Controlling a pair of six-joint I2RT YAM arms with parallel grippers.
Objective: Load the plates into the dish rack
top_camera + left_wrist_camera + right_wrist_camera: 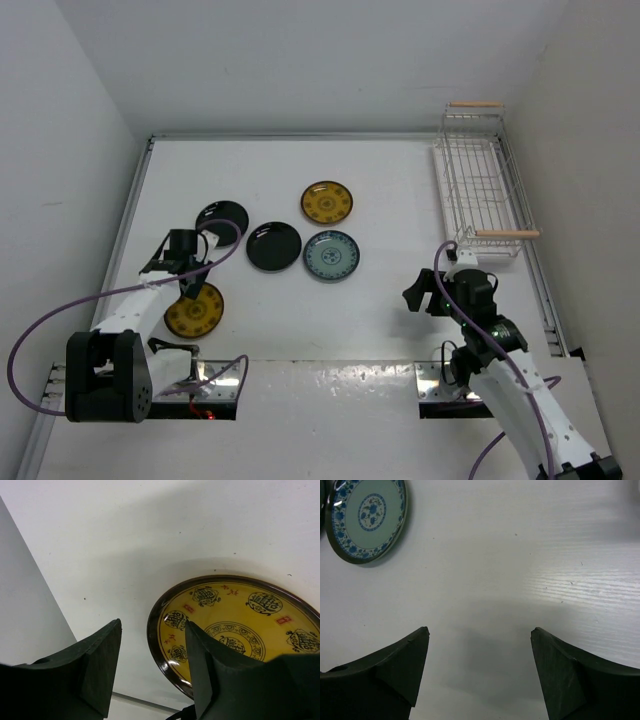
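Observation:
Five plates lie flat on the white table: two black (221,216) (274,246), a yellow one (327,202), a pale blue-green one (332,255) and a second yellow one (190,318) at the near left. My left gripper (197,291) is open and low over that near yellow plate (240,615). In the left wrist view the gripper (153,622) straddles the plate's dark rim, one finger over the table, the other over the plate's face. My right gripper (414,295) hangs open over bare table (479,629), with the blue-green plate (367,517) to its far left. The white wire dish rack (480,180) stands empty at the right.
The rack has a wooden handle at its far end (476,104) and near end (507,234), the near one close behind my right arm. White walls close in the table on the left, back and right. Metal mounting plates (215,378) hold the arm bases at the near edge.

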